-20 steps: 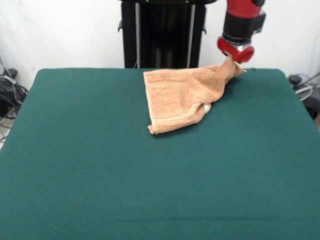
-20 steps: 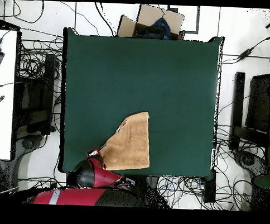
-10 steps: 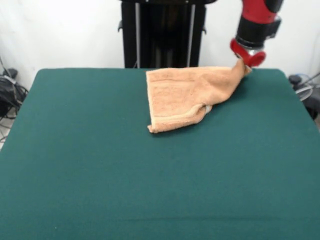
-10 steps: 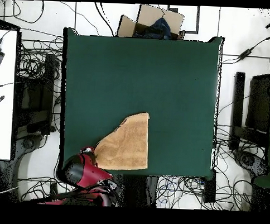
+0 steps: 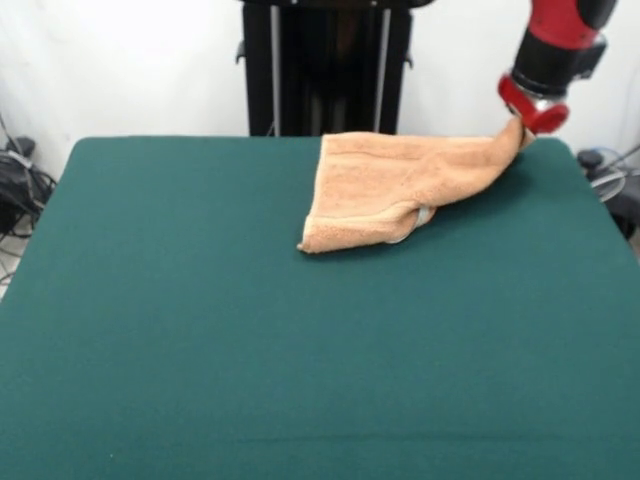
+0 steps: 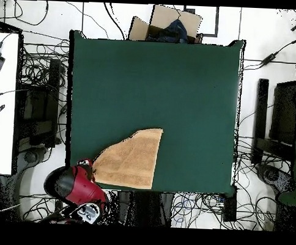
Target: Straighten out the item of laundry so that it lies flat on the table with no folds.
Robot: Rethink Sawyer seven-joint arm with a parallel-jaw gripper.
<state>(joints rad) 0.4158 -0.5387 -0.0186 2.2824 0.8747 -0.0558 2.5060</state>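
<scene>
The gripper (image 5: pixel 520 128) moved sideways toward the corner of the table (image 5: pixel 200 330), pulling one corner of the towel (image 5: pixel 400 185) along. The towel got stretched longer, and its other end slid after it across the green top.

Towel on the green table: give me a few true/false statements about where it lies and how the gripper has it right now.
1. The gripper holds one corner of the towel. True.
2. The towel lies fully flat with no folds. False: an edge is folded under near the white tag, and the held corner is lifted.
3. The towel sits at the middle of the table. False: in the overhead view it lies near the edge by the robot.
4. A cardboard box stands beyond the table's opposite edge in the overhead view. True.
</scene>
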